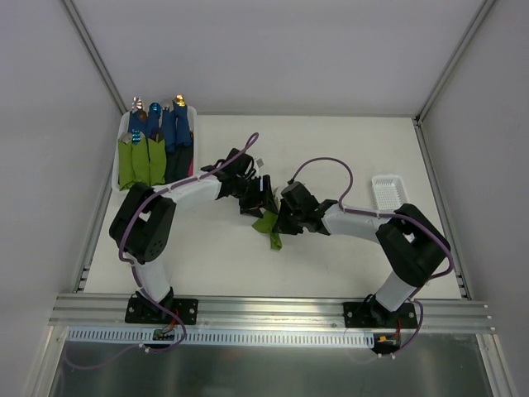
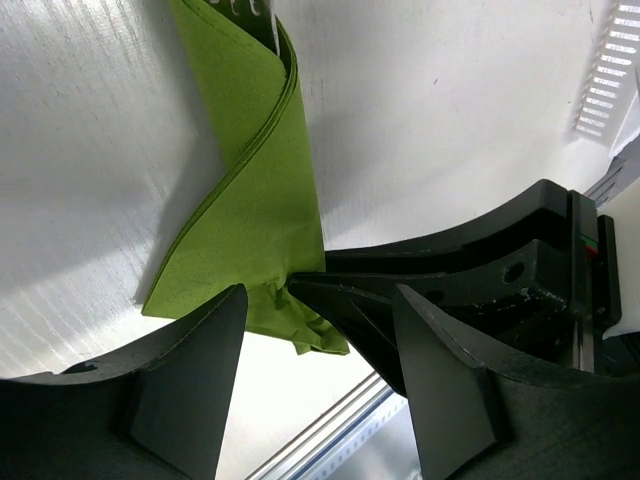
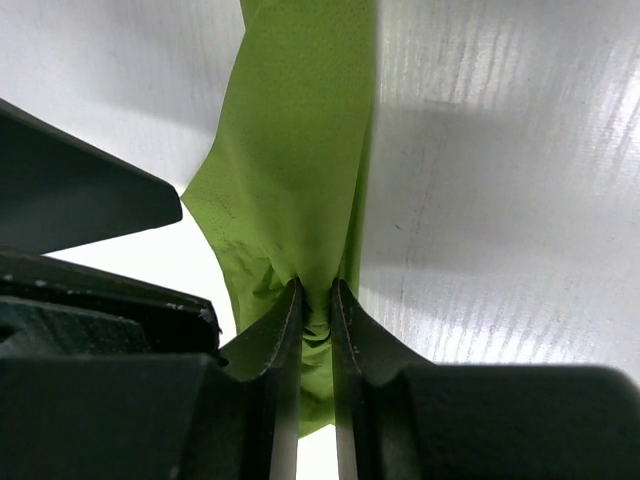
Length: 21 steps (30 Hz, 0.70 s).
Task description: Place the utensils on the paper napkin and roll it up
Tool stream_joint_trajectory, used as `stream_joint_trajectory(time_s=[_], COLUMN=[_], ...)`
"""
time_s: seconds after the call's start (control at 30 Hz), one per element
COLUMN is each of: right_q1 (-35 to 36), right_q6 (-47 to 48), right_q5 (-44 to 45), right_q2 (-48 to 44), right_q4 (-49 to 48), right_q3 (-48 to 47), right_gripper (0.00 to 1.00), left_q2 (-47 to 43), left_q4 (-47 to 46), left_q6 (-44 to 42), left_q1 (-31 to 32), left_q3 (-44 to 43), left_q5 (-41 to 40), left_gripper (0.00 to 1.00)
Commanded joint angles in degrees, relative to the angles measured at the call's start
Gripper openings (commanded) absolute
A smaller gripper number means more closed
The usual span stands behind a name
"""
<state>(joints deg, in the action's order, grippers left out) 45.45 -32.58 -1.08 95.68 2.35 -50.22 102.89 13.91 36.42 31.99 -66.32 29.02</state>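
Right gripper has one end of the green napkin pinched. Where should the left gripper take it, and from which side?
Probably the free folded length of the paper napkin, beyond the crumpled end pinched by the right gripper. The open left gripper would come from above, jaws straddling the width, since the folded strip is long and narrow.

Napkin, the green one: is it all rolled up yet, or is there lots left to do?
Nearly. The napkin already looks wrapped into a long, narrow roll, though I cannot tell if utensils are inside. The right claw is pinching its near end, and the left claw is open beside it. Left to do: probably tidying the roll and letting go.
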Motion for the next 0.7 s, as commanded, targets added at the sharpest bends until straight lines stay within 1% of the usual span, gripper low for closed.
stream_joint_trajectory(time_s=[0.0,0.27,0.4,0.67], right_q1=[0.5,1.3,1.5,2.3], right_q6=[0.9,0.8,0.8,-0.7], right_q5=[4.1,4.5,4.3,3.1], right_q2=[-1.3,-3.0,-3.4,-4.4], right_q4=[4.6,4.2,3.7,-0.3], right_q3=[0.2,-0.1,-0.1,1.6], right_gripper=[0.0,0.0,0.0,0.0], left_q2=[0.9,3.7,4.5,4.9], left_q4=[0.0,0.0,-0.1,-0.6], left_q6=[2.0,2.7,2.8,3.0], left_q1=[1.7,2.2,2.6,2.7], left_q3=[-1.4,-1.9,-2.1,-2.0], left_q5=[0.4,0.5,0.4,0.3], left_gripper=[0.61,0.6,0.58,0.55])
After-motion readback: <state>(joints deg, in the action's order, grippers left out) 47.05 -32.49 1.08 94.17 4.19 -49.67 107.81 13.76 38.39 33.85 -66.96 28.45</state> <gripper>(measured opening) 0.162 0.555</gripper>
